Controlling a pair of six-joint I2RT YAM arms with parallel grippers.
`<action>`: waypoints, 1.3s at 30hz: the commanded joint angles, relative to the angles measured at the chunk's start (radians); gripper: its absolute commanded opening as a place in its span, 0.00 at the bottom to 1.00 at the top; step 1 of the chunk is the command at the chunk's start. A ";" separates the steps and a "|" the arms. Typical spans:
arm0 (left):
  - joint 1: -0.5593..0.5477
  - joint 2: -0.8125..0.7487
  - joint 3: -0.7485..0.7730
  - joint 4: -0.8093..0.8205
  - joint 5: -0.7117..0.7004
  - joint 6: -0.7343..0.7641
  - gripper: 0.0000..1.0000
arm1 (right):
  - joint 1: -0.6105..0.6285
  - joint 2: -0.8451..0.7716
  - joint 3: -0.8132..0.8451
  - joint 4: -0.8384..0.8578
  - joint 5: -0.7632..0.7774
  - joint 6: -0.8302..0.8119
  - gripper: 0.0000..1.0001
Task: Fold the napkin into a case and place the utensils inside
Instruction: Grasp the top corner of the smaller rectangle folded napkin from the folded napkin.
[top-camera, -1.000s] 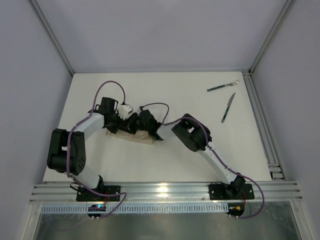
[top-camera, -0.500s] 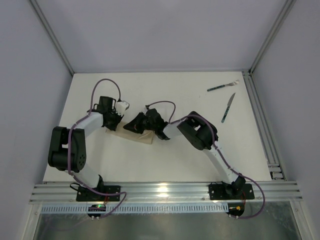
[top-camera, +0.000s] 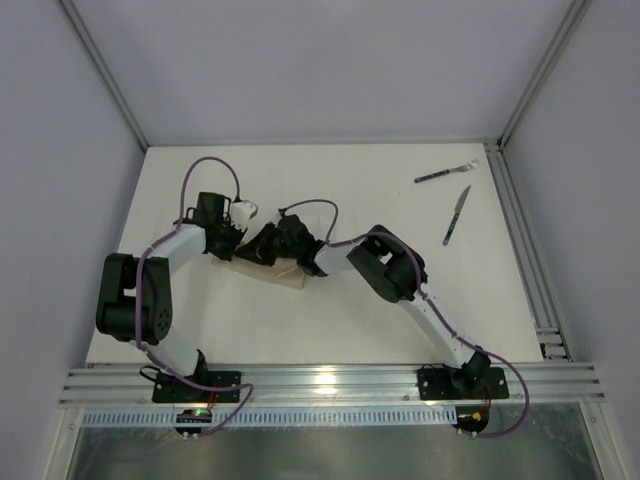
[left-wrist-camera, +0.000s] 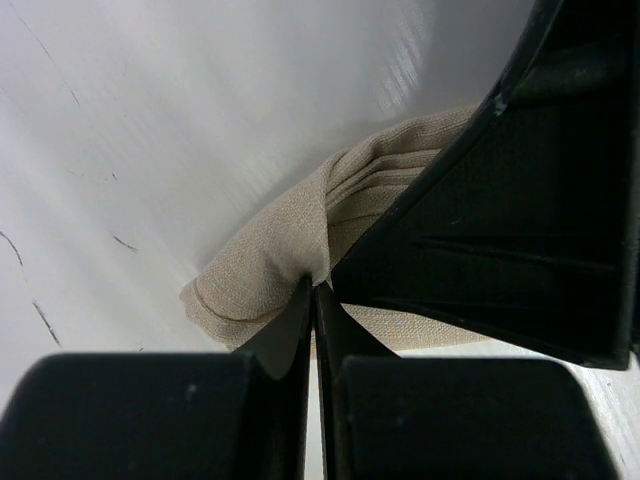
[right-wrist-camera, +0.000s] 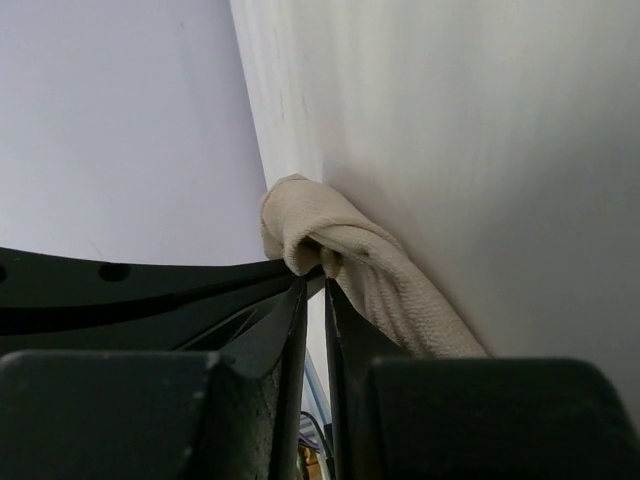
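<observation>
The beige napkin (top-camera: 286, 277) lies folded and bunched on the white table, left of centre, mostly under both grippers. My left gripper (top-camera: 240, 243) is shut on a fold at one end of it; the left wrist view shows the pinch point (left-wrist-camera: 316, 290) on the cloth (left-wrist-camera: 260, 262). My right gripper (top-camera: 264, 248) faces the left one and is nearly shut at a raised, rolled edge of the napkin (right-wrist-camera: 385, 285), with no cloth between its tips (right-wrist-camera: 314, 278). The fork (top-camera: 445, 173) and the knife (top-camera: 456, 216), both with dark green handles, lie at the far right, apart from the napkin.
An aluminium rail (top-camera: 520, 240) runs along the table's right edge next to the knife. Grey walls enclose the table on three sides. Purple cables loop over both wrists.
The right arm swung slightly right, then back left, with its gripper staying on the napkin. The left gripper barely moved. The napkin stays bunched between them.
</observation>
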 joint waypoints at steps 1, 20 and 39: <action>0.006 -0.038 0.007 0.025 0.024 -0.028 0.00 | 0.013 0.029 0.033 -0.074 0.040 0.023 0.15; 0.008 -0.113 -0.047 0.009 0.012 -0.016 0.00 | 0.027 0.144 0.195 -0.036 0.108 0.171 0.09; 0.040 0.079 0.022 0.075 -0.111 0.034 0.11 | 0.004 0.054 0.119 0.064 0.068 0.162 0.21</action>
